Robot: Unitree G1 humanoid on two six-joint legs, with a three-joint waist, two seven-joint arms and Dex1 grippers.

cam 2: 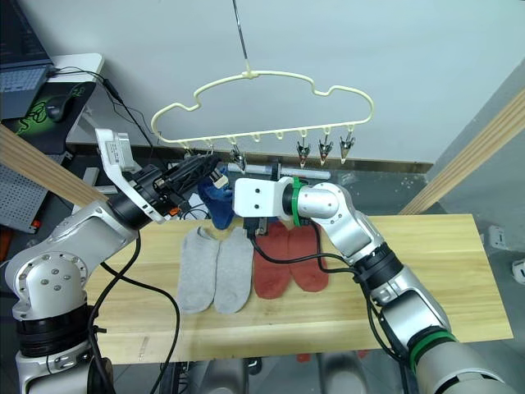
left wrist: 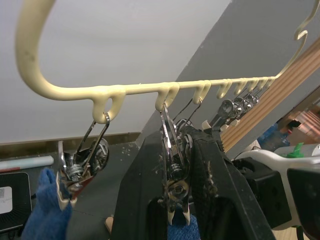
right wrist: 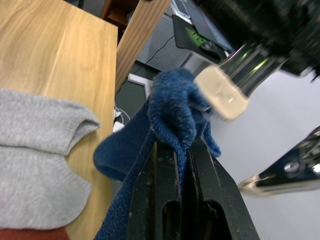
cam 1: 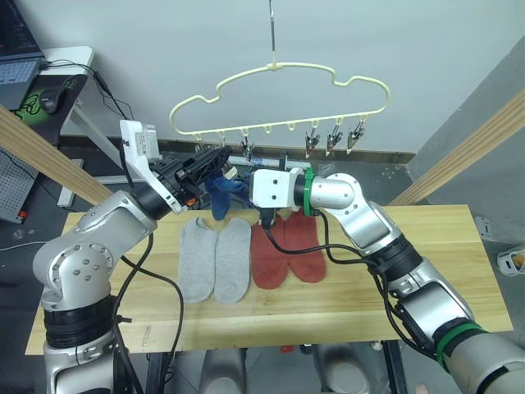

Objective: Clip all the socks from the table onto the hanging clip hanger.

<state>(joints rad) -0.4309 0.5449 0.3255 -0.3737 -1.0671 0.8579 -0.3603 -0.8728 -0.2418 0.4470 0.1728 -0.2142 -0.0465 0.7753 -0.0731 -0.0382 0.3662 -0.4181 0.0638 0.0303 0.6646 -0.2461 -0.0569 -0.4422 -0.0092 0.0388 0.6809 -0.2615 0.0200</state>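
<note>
While the left hand (left wrist: 175, 200) squeezes a clip (left wrist: 172, 165) on the hanger (cam 1: 279, 90) open, the right hand (right wrist: 175, 145) pinches a blue sock (right wrist: 165, 115) just beneath it; next, feed the cuff between the clip's jaws. Four socks lie on the surface (cam 1: 426, 271).

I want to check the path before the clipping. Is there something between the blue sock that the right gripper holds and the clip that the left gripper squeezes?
Nothing visible is in the way. The right gripper holds the blue sock just beside the clip, which the left gripper is pinching on the clip hanger.
</note>
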